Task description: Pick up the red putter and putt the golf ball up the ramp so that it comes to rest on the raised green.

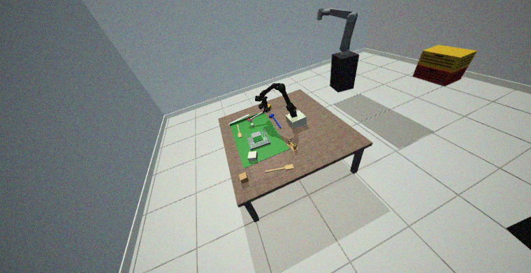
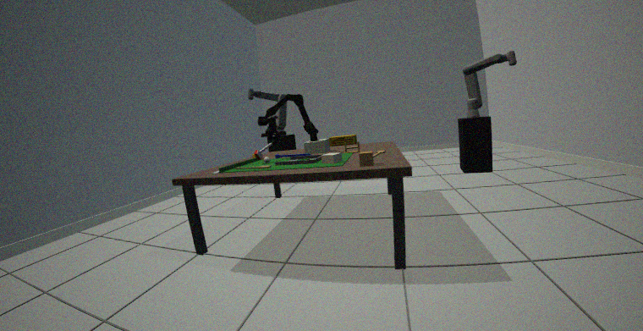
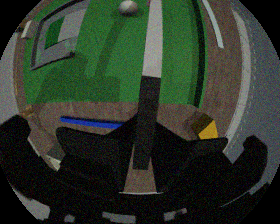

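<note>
While your gripper (image 3: 143,156) was clamped on the dark handle of the putter (image 3: 152,43), the shaft ran straight out ahead of it in the wrist view, pale along its middle and running out of the top of the frame, with the small red head out of sight. You had hold of the very end of the handle, so the head sat a long way from the fingers; I judged the club to be light and stiff, but with that much lever any small wrist turn would swing the head wide, and a thin smooth handle could twist in the pinch on contact. The ball (image 3: 128,7) lay on the mat just left of the shaft and slightly short of the head, not touching either as far as I could tell. In the top view the ball (image 1: 251,124) sat near the mat's far end, with the grey ramp and raised green (image 1: 258,139) nearer the middle of the mat and well apart from it. You would have needed a gentle, squared stroke, since a small round ball probably rolls off easily and could overshoot the green.
</note>
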Motion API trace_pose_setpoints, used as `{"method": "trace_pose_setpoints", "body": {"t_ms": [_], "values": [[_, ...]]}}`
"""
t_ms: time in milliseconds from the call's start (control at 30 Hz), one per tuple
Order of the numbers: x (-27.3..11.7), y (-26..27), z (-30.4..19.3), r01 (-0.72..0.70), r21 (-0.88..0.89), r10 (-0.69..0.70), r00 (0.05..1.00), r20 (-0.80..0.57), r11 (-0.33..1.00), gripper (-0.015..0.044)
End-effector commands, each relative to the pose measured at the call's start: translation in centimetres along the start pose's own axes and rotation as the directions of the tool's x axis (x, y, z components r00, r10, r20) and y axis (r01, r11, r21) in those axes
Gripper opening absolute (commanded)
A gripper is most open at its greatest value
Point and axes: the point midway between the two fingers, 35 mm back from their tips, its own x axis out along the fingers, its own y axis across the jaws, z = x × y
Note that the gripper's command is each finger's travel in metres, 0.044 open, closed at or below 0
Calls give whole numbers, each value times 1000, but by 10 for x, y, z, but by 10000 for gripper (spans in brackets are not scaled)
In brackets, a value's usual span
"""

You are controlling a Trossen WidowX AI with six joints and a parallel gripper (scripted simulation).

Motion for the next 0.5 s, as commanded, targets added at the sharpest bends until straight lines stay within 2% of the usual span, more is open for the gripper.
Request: {"method": "trace_pose_setpoints", "body": {"t_ms": [0,467], "values": [[9,0,-1,-2,6,2,1000,-3,1000,0],[27,1,-1,-2,6,2,1000,-3,1000,0]]}}
